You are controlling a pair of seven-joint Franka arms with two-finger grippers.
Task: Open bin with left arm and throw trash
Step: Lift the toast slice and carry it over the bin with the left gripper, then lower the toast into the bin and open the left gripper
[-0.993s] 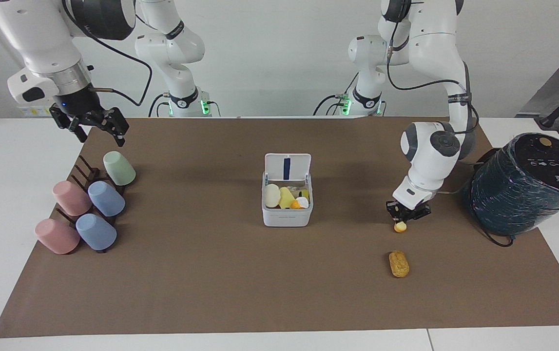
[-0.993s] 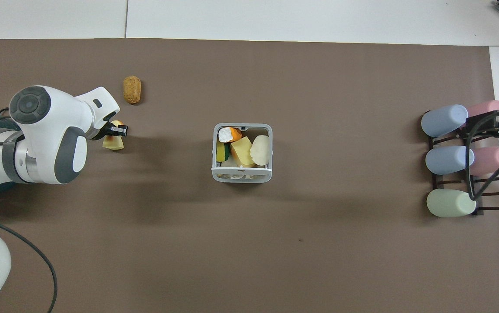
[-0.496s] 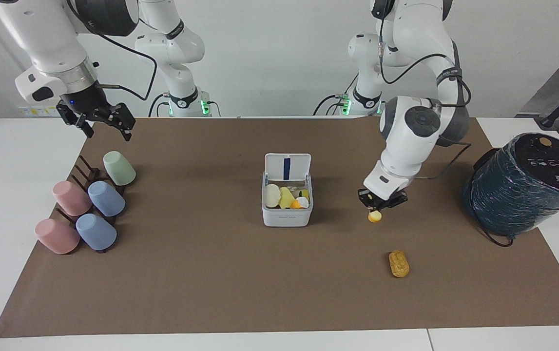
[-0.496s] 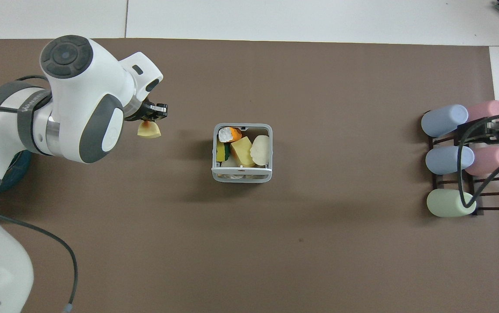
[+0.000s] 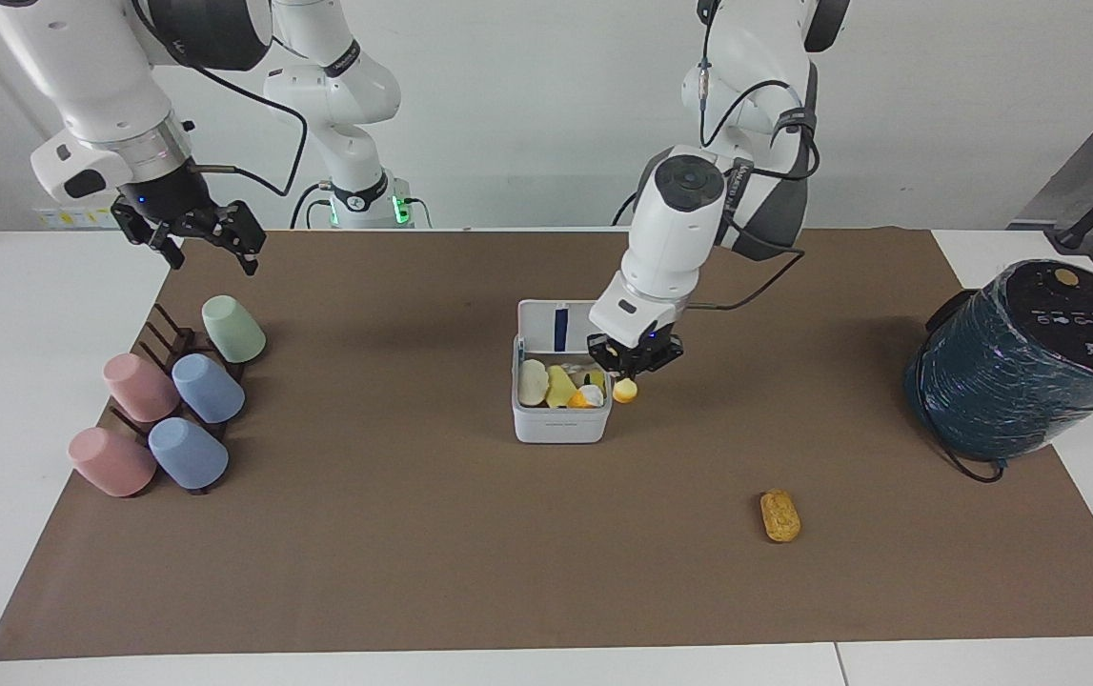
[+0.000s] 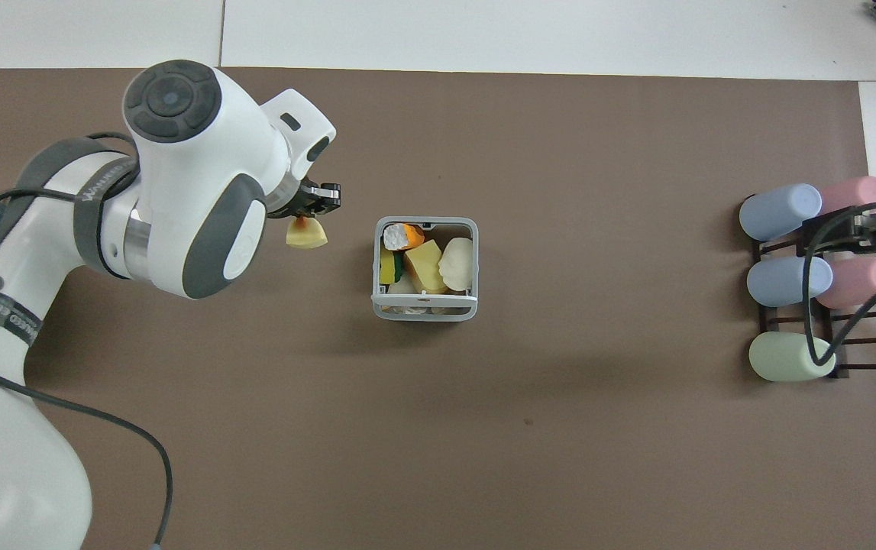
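The right end effector (image 5: 208, 243) waits in the air over the bench (image 5: 41, 400) at the right arm's end, above the edge of the brown mat (image 5: 413, 534), its fingers spread wide and holding nothing. Just below it, a dark rack (image 5: 165, 333) carries five pastel cups (image 5: 208, 386) lying on their sides.

The left arm (image 5: 675, 214) reaches in over the middle of the mat. The left end effector (image 5: 629, 367) is closed tight on a pale yellow block (image 5: 624, 390) with a browned spot, which hangs clear of the mat just beside the bin's (image 5: 560, 429) wall, toward the left arm's end.

The bin, a small white square box, stands at mid-mat with its hinged lid (image 5: 562, 327) raised upright on the edge nearer the robots. It holds several food-like pieces, among them an orange wedge (image 6: 405, 233).

Toward the left arm's end stands a large dark teal wrapped cylinder (image 5: 1022, 357).

Farthest from the robots, a bumpy brown oval (image 5: 779, 515) lies on the mat, well apart from the bin.
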